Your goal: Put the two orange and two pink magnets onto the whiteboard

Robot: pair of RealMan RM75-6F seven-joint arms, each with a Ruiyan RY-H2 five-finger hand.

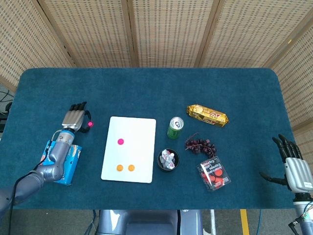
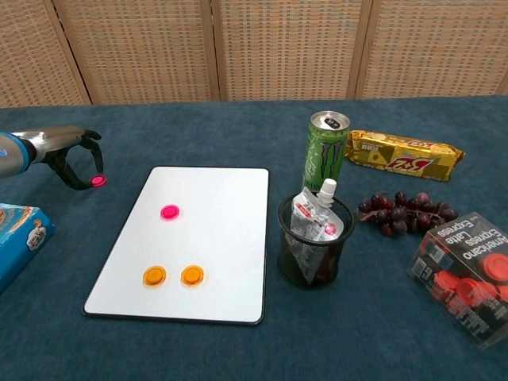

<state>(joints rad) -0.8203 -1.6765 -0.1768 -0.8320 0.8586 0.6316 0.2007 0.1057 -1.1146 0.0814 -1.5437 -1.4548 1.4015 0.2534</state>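
The whiteboard (image 1: 138, 128) (image 2: 222, 190) lies flat on the blue cloth. On it sit one pink magnet (image 1: 120, 141) (image 2: 169, 212) and two orange magnets (image 1: 120, 168) (image 1: 131, 167) (image 2: 154, 276) (image 2: 191, 275). A second pink magnet (image 1: 90, 124) (image 2: 98, 181) lies on the cloth just left of the board's far corner. My left hand (image 1: 74, 118) (image 2: 67, 155) curls over it and pinches it between thumb and a fingertip at table level. My right hand (image 1: 295, 166) hovers above the table's right edge, fingers spread, holding nothing.
A blue box (image 1: 62, 164) (image 2: 20, 238) lies under my left forearm. Right of the board stand a green can (image 1: 175, 128) (image 2: 326, 151) and a mesh cup (image 2: 315, 250) with a pouch. Further right lie grapes (image 2: 405, 213), a snack bar (image 2: 403, 155) and a clear box (image 2: 468, 274).
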